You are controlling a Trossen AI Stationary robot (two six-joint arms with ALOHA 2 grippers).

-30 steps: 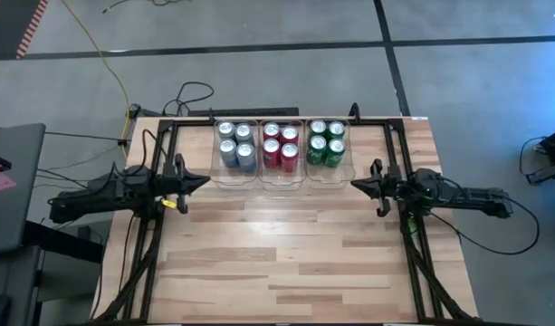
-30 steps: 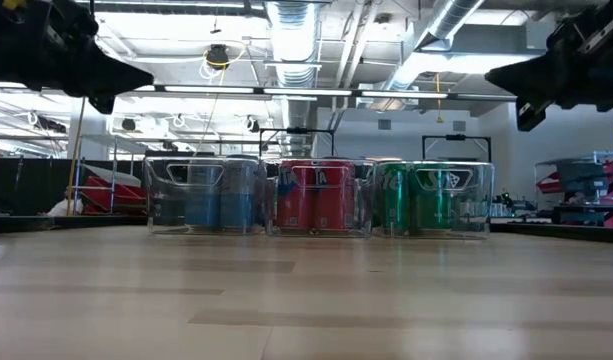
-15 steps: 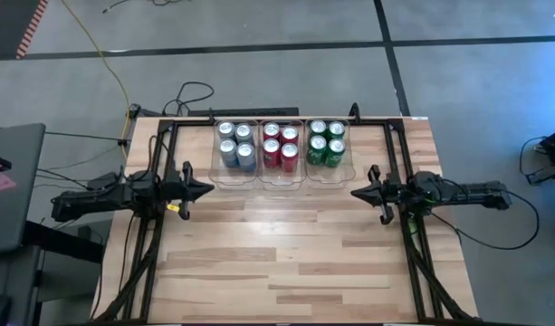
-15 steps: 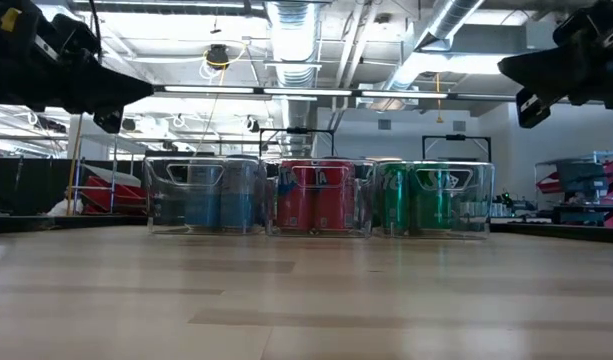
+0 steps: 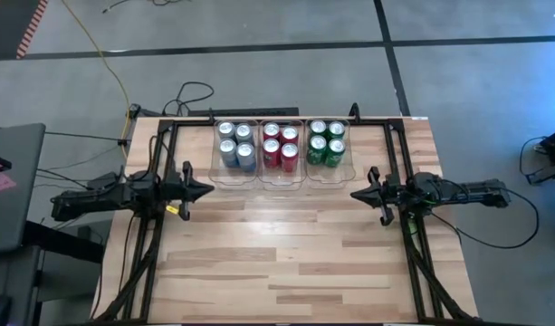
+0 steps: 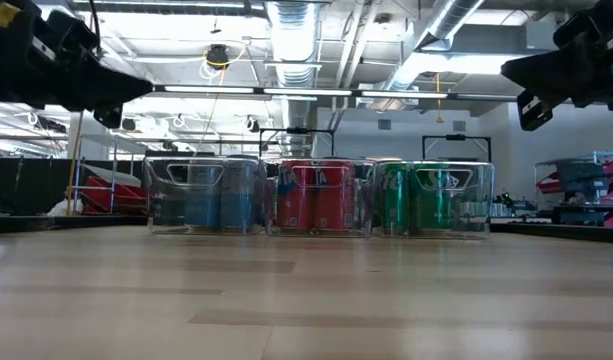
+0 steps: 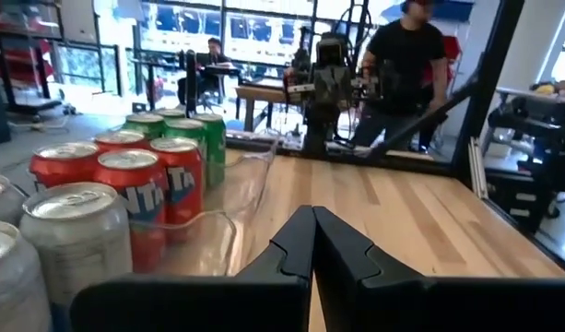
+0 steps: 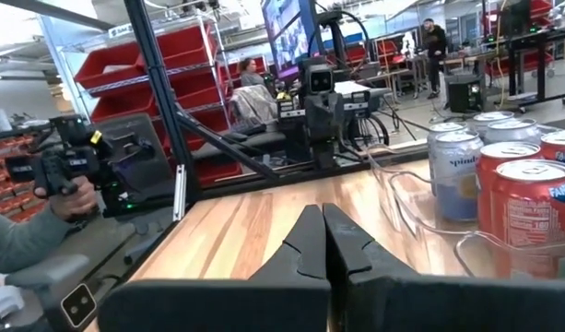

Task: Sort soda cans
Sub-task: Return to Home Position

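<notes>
Currently the left claw and right claw hover over the counter, each pinched closed and empty, tips facing, with the soda cans between and just beyond them in three clear bins: silver-grey nearest the left claw, green nearest the right.

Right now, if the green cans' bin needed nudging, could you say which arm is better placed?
Right: the right gripper, shut, hangs near the green cans; the left gripper is by the silver cans.
</notes>
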